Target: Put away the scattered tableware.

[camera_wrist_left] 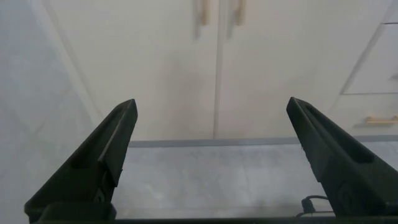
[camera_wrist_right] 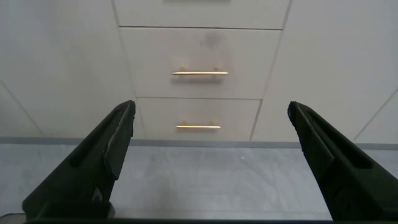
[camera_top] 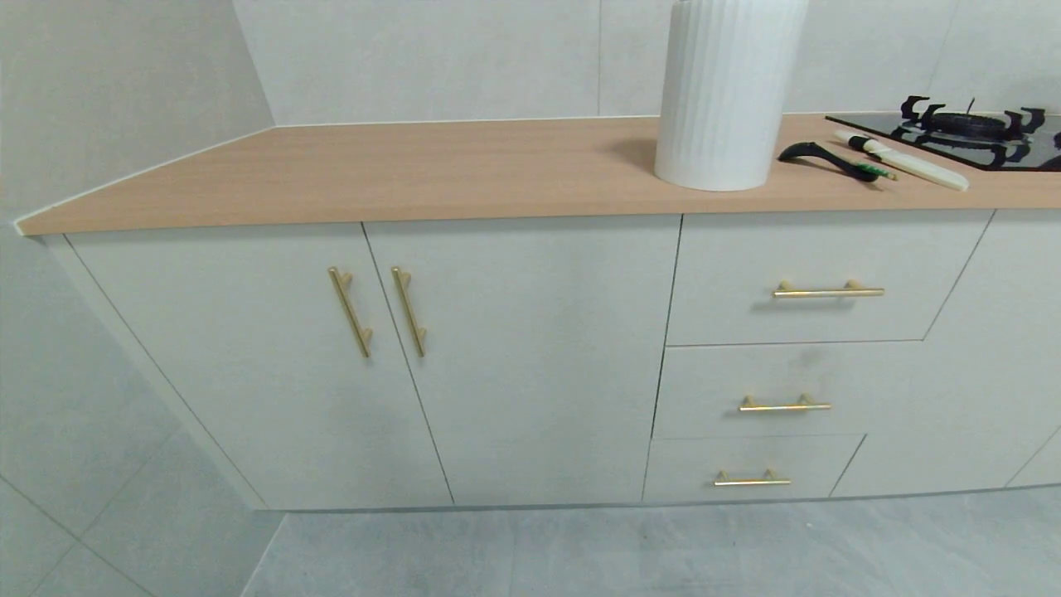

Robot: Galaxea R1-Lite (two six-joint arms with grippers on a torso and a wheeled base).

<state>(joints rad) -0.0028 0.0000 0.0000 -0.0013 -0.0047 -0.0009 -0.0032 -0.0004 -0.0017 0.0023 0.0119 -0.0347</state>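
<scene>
We hold the left gripper (camera_wrist_left: 210, 106) and right gripper (camera_wrist_right: 211, 107) spread wide, both empty. A black-handled utensil (camera_top: 829, 157) lies just beside the white ribbed vase (camera_top: 725, 91), with a white knife (camera_top: 908, 164) slightly farther from it. Both look light, stiff and slippery, so we'd pinch them mid-handle.

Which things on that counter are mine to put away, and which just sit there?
Job: black-handled utensil; pale knife; white ribbed container, perhaps their holder.
Just there: hob; cupboard doors; drawers.
</scene>
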